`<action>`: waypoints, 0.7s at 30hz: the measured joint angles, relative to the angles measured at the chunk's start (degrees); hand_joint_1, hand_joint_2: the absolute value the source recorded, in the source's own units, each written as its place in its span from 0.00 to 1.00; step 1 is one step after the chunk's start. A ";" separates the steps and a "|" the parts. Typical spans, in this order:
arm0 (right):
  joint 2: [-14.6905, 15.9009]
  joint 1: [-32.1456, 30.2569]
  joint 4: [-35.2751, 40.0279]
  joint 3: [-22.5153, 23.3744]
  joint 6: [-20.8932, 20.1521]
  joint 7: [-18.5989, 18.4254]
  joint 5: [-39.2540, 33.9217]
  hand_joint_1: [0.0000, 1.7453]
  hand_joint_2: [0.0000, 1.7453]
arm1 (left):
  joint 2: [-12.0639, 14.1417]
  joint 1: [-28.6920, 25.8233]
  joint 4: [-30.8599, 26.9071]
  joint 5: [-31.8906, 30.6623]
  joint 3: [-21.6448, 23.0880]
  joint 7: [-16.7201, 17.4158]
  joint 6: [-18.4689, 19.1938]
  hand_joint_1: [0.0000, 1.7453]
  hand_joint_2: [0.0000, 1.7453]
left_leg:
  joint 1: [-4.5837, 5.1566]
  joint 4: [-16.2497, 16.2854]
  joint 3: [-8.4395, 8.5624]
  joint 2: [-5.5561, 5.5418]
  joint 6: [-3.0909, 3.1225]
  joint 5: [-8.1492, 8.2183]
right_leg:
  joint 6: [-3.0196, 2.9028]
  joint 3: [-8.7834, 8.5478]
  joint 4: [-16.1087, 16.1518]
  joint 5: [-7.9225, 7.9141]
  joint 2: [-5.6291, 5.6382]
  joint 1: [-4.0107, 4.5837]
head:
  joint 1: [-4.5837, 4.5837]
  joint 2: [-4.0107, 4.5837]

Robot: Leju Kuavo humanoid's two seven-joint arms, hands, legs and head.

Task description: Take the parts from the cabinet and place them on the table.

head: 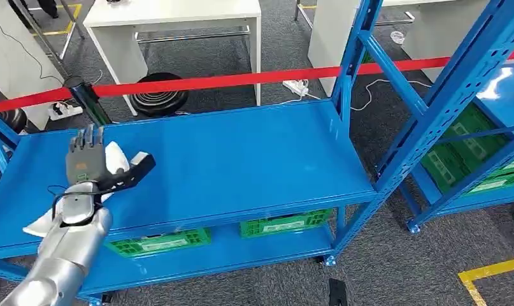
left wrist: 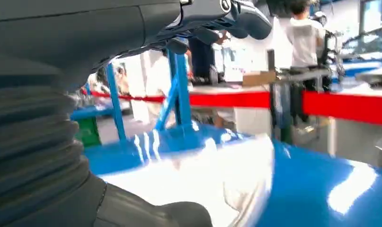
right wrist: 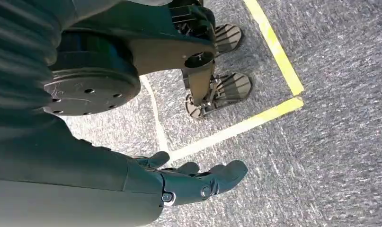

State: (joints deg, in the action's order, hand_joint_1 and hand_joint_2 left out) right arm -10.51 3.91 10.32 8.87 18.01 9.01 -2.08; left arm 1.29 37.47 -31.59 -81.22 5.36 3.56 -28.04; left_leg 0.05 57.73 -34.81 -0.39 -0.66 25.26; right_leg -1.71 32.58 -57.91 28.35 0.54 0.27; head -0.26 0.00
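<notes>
A long blue shelf rack fills the middle of the head view, its broad top shelf glossy and bare apart from one item at the left end; a second blue rack stands just beside it on the right, with green crates on its lower level. Under the top shelf, two more green crates sit on the bottom shelf. Behind the rack a red barrier tape runs across the whole width from a black post, and beyond it stand white tables on grey carpet, with a dark round base and a white power strip on the floor. A yellow floor line marks the lower right corner. The part — a white bag — lies on the left end of the top shelf, its long axis slanting from near left to far right, partly hidden by the arm. The left hand is over it, fingers spread upward and thumb out to the side — it is not gripping the bag. The right hand hangs over the carpet, fingers loosely extended, holding nothing.
</notes>
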 joint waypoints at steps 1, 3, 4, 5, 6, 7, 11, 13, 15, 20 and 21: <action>0.00 -0.01 0.00 0.00 -0.02 0.00 0.04 0.00 1.00 | -0.22 -0.50 -0.55 1.07 0.33 -0.81 0.41 0.00 1.00 | 0.00 0.00 0.00 0.00 0.00 0.00 | 0.00 0.00 0.00 0.00 0.00 0.00 | 0.00 0.00; 0.00 -0.03 0.00 0.00 -0.09 0.00 0.07 0.00 1.00 | -0.72 -1.30 -1.40 2.34 0.81 -1.44 0.52 0.00 1.00 | 0.00 0.00 0.00 0.01 0.00 0.00 | 0.00 0.00 0.00 0.00 0.00 0.00 | 0.02 0.00; 0.00 -0.07 0.00 0.00 -0.20 0.11 0.07 0.00 1.00 | -1.03 -1.48 -1.79 2.88 1.14 -1.46 0.43 0.00 1.00 | 0.00 0.00 -0.02 0.01 0.00 0.00 | 0.00 0.00 0.00 0.00 0.00 0.00 | 0.00 0.00; 0.00 -0.09 0.00 0.00 -0.28 0.22 0.07 0.00 1.00 | -1.38 -1.53 -2.01 3.25 1.29 -1.46 0.26 0.00 1.00 | 0.00 0.00 -0.02 0.01 0.00 0.00 | 0.00 0.00 0.00 0.00 0.00 0.00 | 0.02 0.00; 0.00 -0.11 0.00 0.00 -0.41 0.28 0.07 0.00 1.00 | -1.55 -1.53 -2.18 3.36 1.37 -1.42 0.07 0.00 1.00 | 0.01 0.00 -0.02 0.01 0.00 0.00 | 0.00 0.00 0.00 0.00 0.00 -0.01 | 0.00 0.00; 0.00 -0.14 0.00 0.00 -0.46 0.33 0.07 0.00 1.00 | -1.66 -1.52 -2.38 3.45 1.51 -1.35 -0.22 0.00 1.00 | 0.01 0.00 -0.01 0.01 0.01 0.00 | 0.00 0.00 0.00 -0.01 0.01 -0.02 | 0.00 0.00; 0.00 -0.35 0.00 0.09 -0.46 0.46 -0.09 0.00 1.00 | -2.07 -1.52 -2.55 3.86 1.59 -0.83 -1.18 0.00 1.00 | 0.01 0.00 -0.01 0.01 0.01 0.00 | 0.01 0.01 0.00 -0.01 0.00 -0.01 | 0.00 0.00; 0.00 -0.42 0.00 0.13 -0.55 0.50 -0.11 0.00 1.00 | -2.14 -1.52 -2.55 3.84 1.59 -0.65 -1.40 0.00 1.00 | 0.01 0.00 -0.01 0.01 0.01 0.00 | 0.01 0.01 0.00 -0.01 0.00 -0.01 | 0.00 0.00; 0.00 -0.52 0.00 0.13 -0.57 0.46 0.00 0.00 1.00 | -2.21 -1.56 -2.55 3.84 1.64 -0.52 -1.77 0.00 0.00 | 0.00 0.00 -0.01 0.01 0.01 0.00 | 0.01 0.01 0.00 0.00 0.00 0.00 | 0.00 0.00; -0.02 -0.59 0.00 0.13 -0.96 0.44 0.15 0.00 1.00 | -2.25 -1.77 -2.55 4.23 1.66 -0.65 -2.95 0.00 0.00 | 0.00 0.00 -0.02 0.01 0.00 0.01 | 0.00 0.01 0.00 0.00 0.00 0.00 | 0.00 0.00; -0.04 -0.59 0.00 0.13 -1.07 0.44 0.15 0.00 1.00 | -2.25 -1.81 -2.55 4.52 1.66 -0.91 -3.00 0.00 0.00 | 0.01 0.00 -0.02 0.01 0.00 0.01 | 0.00 0.01 0.00 0.00 0.00 0.00 | 0.00 0.00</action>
State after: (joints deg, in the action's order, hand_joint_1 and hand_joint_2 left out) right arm -10.56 3.32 10.32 9.00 16.94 9.44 -1.92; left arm -0.96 35.66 -34.14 -76.69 7.02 2.64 -31.04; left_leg 0.05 57.72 -34.83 -0.38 -0.66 25.27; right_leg -1.71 32.59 -57.91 28.35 0.54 0.27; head -0.26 0.00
